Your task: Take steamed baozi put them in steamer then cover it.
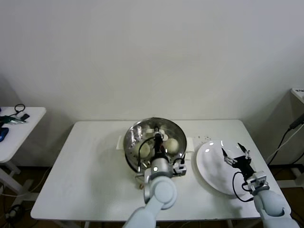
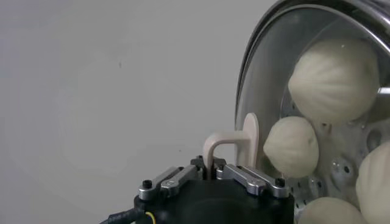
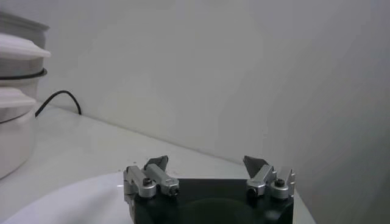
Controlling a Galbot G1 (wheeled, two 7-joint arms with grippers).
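Glass cover (image 2: 268, 79) on the steamer (image 1: 135, 133), handle clamped by left gripper (image 2: 214, 170).

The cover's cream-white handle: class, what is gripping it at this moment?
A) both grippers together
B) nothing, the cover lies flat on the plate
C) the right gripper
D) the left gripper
D: the left gripper is shut on the handle of the cover, over the steamer, while the right gripper hangs open above the plate.

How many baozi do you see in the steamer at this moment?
4, all behind the glass cover inside the steamer: baozi one, baozi two, baozi three and baozi four. The head view shows fewer, because the left gripper hides some.
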